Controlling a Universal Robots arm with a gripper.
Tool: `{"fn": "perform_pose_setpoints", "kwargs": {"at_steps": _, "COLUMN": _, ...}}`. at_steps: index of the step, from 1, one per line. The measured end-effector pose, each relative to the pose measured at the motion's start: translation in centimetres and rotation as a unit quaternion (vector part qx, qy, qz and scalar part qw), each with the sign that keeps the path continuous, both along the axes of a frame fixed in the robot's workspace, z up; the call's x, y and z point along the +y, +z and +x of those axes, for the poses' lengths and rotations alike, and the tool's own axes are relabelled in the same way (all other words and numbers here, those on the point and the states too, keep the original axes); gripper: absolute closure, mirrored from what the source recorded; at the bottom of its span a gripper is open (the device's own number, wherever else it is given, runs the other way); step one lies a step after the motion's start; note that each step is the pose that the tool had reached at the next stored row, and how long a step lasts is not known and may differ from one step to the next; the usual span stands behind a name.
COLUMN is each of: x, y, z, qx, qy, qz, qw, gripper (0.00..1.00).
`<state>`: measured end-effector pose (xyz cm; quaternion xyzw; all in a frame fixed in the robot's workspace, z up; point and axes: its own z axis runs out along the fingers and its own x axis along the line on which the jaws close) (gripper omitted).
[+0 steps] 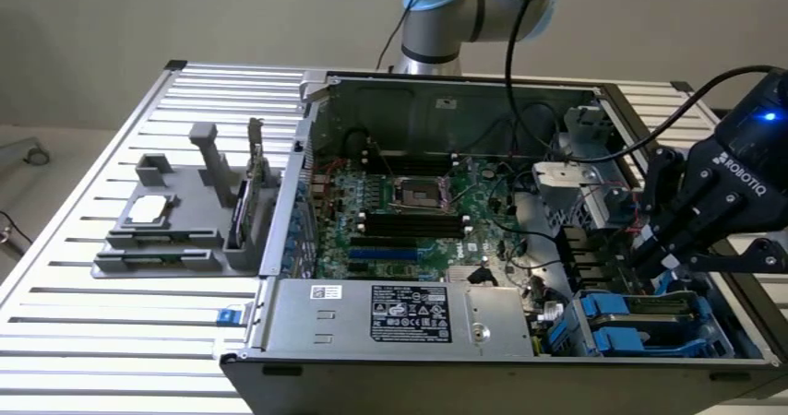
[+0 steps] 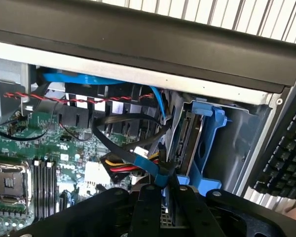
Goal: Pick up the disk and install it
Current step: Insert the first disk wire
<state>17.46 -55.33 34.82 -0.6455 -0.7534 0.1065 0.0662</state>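
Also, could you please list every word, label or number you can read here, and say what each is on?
"ROBOTIQ": on the body of the gripper.
Black label on the power supply: print too small to read.
White sticker beside it: too small to read.
Markings on the motherboard: too small to read.

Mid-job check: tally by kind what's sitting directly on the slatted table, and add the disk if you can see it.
Open computer case: 1
Grey fixture: 1
Small blue part beside the case: 1
Disk in its blue carrier, at the case's drive bay: 1
Total: 4
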Motion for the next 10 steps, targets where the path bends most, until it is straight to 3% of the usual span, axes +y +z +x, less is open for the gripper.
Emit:
{"fn": "perform_pose_setpoints", "kwargs": {"at_steps": 7, "x": 0.05, "y": -0.03, "z": 0.36, "qx": -0.0002, "qy": -0.032, "qz": -0.001, "qw": 0.9995, "gripper": 0.84}}
{"fn": "perform_pose_setpoints", "kwargs": {"at_steps": 10, "x": 0.06, "y": -0.05, "z": 0.38, "qx": -0.004, "qy": -0.048, "qz": -0.0021, "qw": 0.9988, "gripper": 0.84}}
